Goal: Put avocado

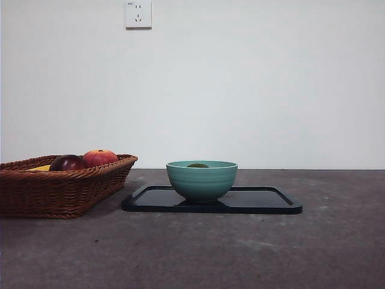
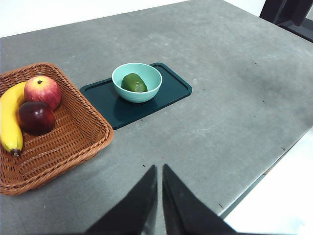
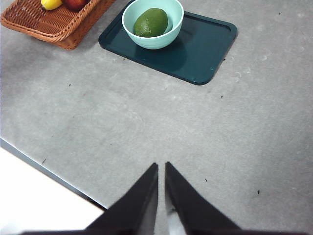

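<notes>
Evidently placed: the avocado (image 3: 151, 22) lies inside the teal bowl (image 3: 173, 30) on the dark tray (image 3: 205, 49), while left gripper (image 2: 159, 172) and right gripper (image 3: 161, 169) hover empty, jaws nearly closed, well apart from it above the tabletop (image 3: 146, 122).

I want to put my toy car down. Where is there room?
Bare table lies in front of the dark tray, and the tray's half beside the teal bowl is free. The basket is crowded with fruit; the bowl holds the avocado.
</notes>
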{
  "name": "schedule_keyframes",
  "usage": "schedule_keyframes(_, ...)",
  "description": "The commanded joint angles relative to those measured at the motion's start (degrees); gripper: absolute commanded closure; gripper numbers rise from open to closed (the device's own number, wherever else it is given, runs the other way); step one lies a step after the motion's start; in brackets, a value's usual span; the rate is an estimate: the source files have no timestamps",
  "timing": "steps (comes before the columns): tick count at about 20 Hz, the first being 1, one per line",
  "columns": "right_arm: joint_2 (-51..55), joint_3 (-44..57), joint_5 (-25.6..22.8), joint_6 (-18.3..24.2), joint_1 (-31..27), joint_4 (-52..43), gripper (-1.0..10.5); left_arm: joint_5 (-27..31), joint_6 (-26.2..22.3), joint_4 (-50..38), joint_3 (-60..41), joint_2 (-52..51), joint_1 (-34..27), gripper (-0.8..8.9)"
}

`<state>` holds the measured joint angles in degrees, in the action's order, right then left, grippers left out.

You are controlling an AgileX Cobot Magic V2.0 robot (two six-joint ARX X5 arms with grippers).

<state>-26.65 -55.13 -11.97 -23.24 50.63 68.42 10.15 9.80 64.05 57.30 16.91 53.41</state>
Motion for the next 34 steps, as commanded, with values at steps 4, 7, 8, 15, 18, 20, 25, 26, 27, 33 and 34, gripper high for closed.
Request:
schedule_keyframes(4, -0.2, -0.6, -0.1, -0.3, 0.6, -0.7, 9.3, -0.2, -0.1, -0.8, 0.7, 0.3, -4.2, 7.98)
schedule_keyframes(7, -0.2, -0.6, -0.1, -0.3, 0.6, -0.7, 9.3, 0.5, -4.0, -2.1, 0.6, 0.3, -19.0, 7.98)
schedule_keyframes(8, -0.2, -0.6, -0.1, -0.3, 0.6, -0.7, 9.3, 0.6, -6.5, -4.6, -0.2, 0.0, -23.7, 7.98)
schedule_keyframes(15, -0.2, -0.6, -0.1, -0.3, 0.6, -0.7, 9.3, -2.9, -8.8, -40.8, -27.6, -0.6, -46.4, 7.95)
schedule_keyframes(18, -0.2, -0.6, -0.1, -0.3, 0.6, -0.7, 9.3, -5.6, -5.8, -54.7, -41.7, -2.5, -48.6, 7.95)
schedule_keyframes(20, -0.2, -0.6, -0.1, -0.3, 0.6, -0.7, 9.3, -7.9, -4.5, -60.2, -48.6, -5.1, -49.3, 7.95)
schedule_keyframes(25, -0.2, -0.6, -0.1, -0.3, 0.6, -0.7, 9.3, -10.7, -3.9, -60.6, -55.0, -10.4, -50.8, 7.95)
schedule_keyframes(26, -0.2, -0.6, -0.1, -0.3, 0.6, -0.7, 9.3, -10.7, -3.9, -60.6, -56.0, -11.4, -50.9, 7.95)
schedule_keyframes(27, -0.2, -0.6, -0.1, -0.3, 0.6, -0.7, 9.3, -10.7, -4.0, -60.1, -56.7, -12.6, -50.9, 7.95)
schedule_keyframes(33, -0.2, -0.6, -0.1, -0.3, 0.6, -0.7, 9.3, -10.6, -6.2, -52.9, -56.7, -16.7, -52.4, 7.95)
schedule_keyframes(34, -0.2, -0.6, -0.1, -0.3, 0.6, -0.7, 9.3, -10.6, -7.1, -52.9, -56.7, -16.7, -52.4, 7.95)
